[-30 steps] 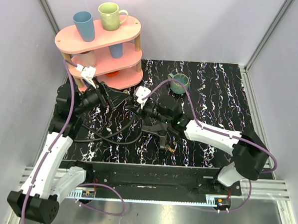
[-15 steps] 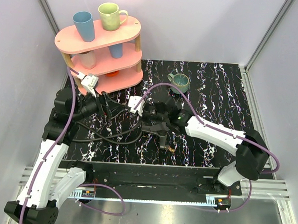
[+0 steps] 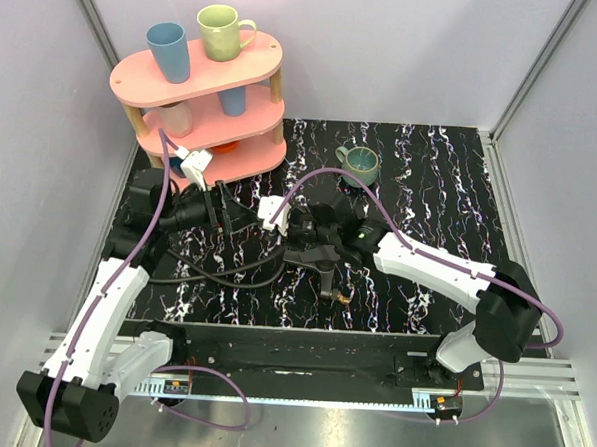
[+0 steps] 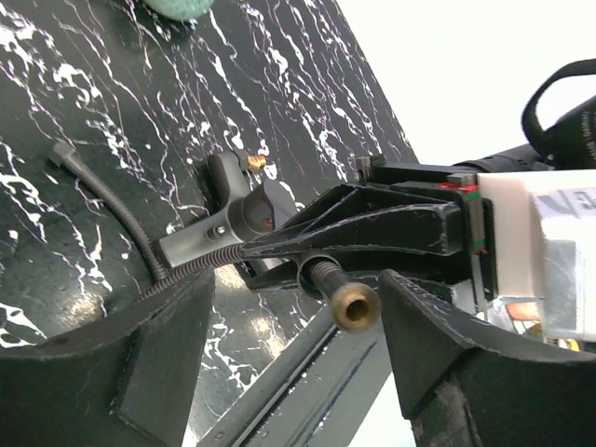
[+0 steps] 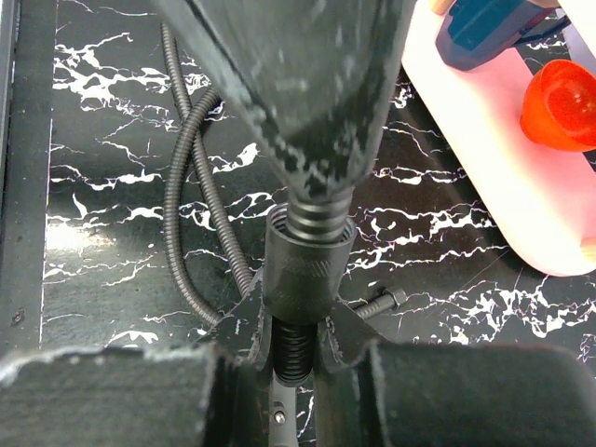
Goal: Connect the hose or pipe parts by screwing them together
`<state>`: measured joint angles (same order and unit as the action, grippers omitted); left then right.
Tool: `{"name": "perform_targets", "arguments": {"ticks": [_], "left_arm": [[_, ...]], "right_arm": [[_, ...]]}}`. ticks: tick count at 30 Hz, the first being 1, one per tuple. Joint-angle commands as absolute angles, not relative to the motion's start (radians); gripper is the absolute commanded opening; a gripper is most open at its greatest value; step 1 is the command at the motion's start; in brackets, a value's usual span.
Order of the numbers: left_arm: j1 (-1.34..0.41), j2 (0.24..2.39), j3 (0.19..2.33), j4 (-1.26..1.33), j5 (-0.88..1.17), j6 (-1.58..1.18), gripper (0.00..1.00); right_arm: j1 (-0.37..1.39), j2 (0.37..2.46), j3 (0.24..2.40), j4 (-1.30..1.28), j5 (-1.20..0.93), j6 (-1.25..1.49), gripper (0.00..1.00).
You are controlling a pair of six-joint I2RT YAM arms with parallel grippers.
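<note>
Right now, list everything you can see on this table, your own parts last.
Shelf: one, pink, three tiers, far left.
Blue cups: three, top, middle and bottom tiers.
Pale cup: one, middle tier.
Green mug: one, top tier.
Teal mug: one, on mat.
Orange-red object: one, bottom tier.
Mat: one, black, white-veined.
Hoses: several, black, curled on mat.
Fan-shaped piece: one, dark grey, mid-mat.
Cables: two, purple, looping above mat.
Left hand: open around brass hose end.
Right hand: shut on hose.

The left arm (image 3: 103, 313) and right arm (image 3: 431, 271) have white shells with black joints — a purple cable (image 3: 333, 170) loops along each. The left gripper (image 4: 296, 279) has matte black, wedge-shaped fingers (image 4: 140, 354).
</note>
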<state>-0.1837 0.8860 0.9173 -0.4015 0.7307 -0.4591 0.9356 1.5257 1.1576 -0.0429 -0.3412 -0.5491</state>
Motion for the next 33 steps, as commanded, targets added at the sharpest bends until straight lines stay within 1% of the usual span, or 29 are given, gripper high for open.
{"name": "perform_targets", "arguments": {"ticks": [1,8,13,14,20,21,25,27,28,30,31,32,33], "left_arm": [[-0.187,0.926,0.890,-0.337,0.795,-0.524,0.73],[-0.209,1.017,0.899,-0.316,0.842,-0.566,0.68],[-0.213,1.026,0.885,-0.293,0.847,-0.583,0.60],[-0.213,1.028,0.884,-0.293,0.860,-0.583,0.57],[-0.213,1.031,0.848,-0.282,0.897,-0.607,0.55],[-0.213,1.031,0.844,-0.276,0.905,-0.612,0.53],[-0.213,1.029,0.822,-0.246,0.945,-0.641,0.50],[-0.213,1.025,0.818,-0.236,0.960,-0.643,0.43],[-0.213,1.023,0.818,-0.232,0.957,-0.640,0.31],[-0.210,1.020,0.825,-0.235,0.937,-0.634,0.15],[-0.206,1.020,0.833,-0.247,0.928,-0.630,0.03],[-0.192,1.020,0.838,-0.250,0.922,-0.627,0.00],[-0.183,1.019,0.844,-0.252,0.923,-0.626,0.00]], "right_arm": [[0.933,1.489,1.204,-0.031,-0.347,-0.565,0.00],[0.933,1.488,1.207,-0.037,-0.327,-0.568,0.00],[0.931,1.485,1.213,-0.035,-0.322,-0.566,0.00],[0.933,1.485,1.213,-0.037,-0.321,-0.571,0.00],[0.933,1.497,1.220,-0.034,-0.304,-0.577,0.00],[0.933,1.496,1.218,-0.031,-0.302,-0.575,0.00],[0.933,1.497,1.213,-0.020,-0.291,-0.568,0.00],[0.933,1.499,1.209,-0.017,-0.295,-0.568,0.00],[0.933,1.496,1.203,-0.014,-0.295,-0.568,0.00],[0.933,1.494,1.190,-0.012,-0.285,-0.571,0.00],[0.933,1.491,1.183,-0.009,-0.282,-0.574,0.00],[0.933,1.485,1.174,-0.009,-0.276,-0.575,0.00],[0.933,1.480,1.154,-0.011,-0.267,-0.580,0.00]]}}
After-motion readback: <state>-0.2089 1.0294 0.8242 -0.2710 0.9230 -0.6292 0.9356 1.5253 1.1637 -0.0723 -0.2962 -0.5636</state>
